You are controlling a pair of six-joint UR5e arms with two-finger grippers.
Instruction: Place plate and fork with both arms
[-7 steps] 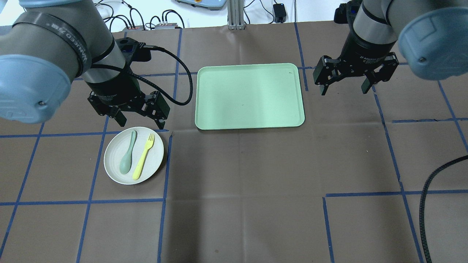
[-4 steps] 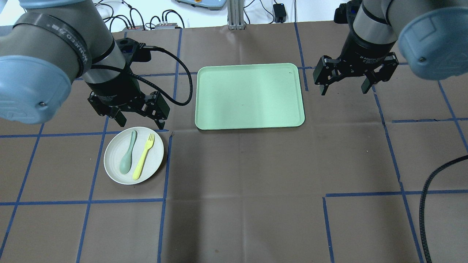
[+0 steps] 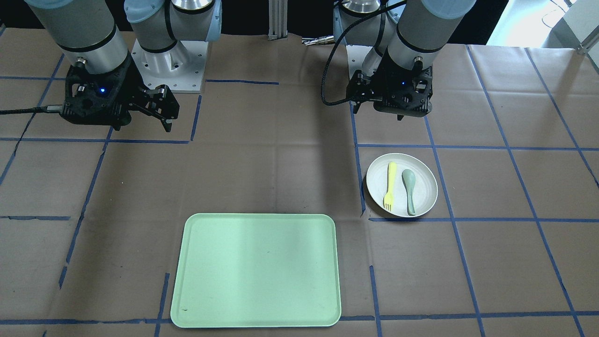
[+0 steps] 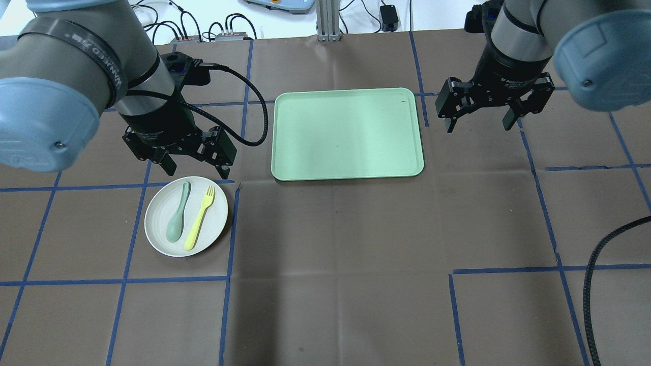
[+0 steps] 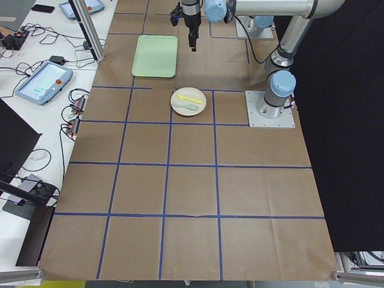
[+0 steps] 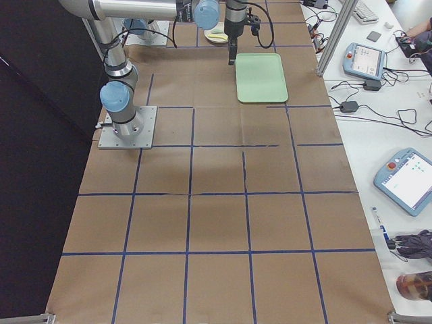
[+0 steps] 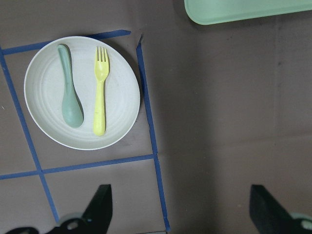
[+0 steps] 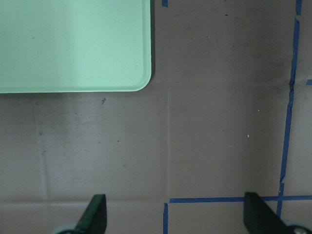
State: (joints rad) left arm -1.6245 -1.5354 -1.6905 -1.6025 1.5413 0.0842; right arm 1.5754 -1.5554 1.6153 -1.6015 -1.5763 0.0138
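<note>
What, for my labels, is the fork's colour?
Pale yellow; the fork shows best in the left wrist view.

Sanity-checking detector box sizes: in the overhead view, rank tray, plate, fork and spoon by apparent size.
1. tray
2. plate
3. fork and spoon: about equal in length, too close to rank. Both lie on the plate.

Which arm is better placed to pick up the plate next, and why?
The left arm: its open jaws hover high above the table, on the same side as the plate, which carries the fork and a spoon. The right arm hangs across the tray, on its far side.
</note>
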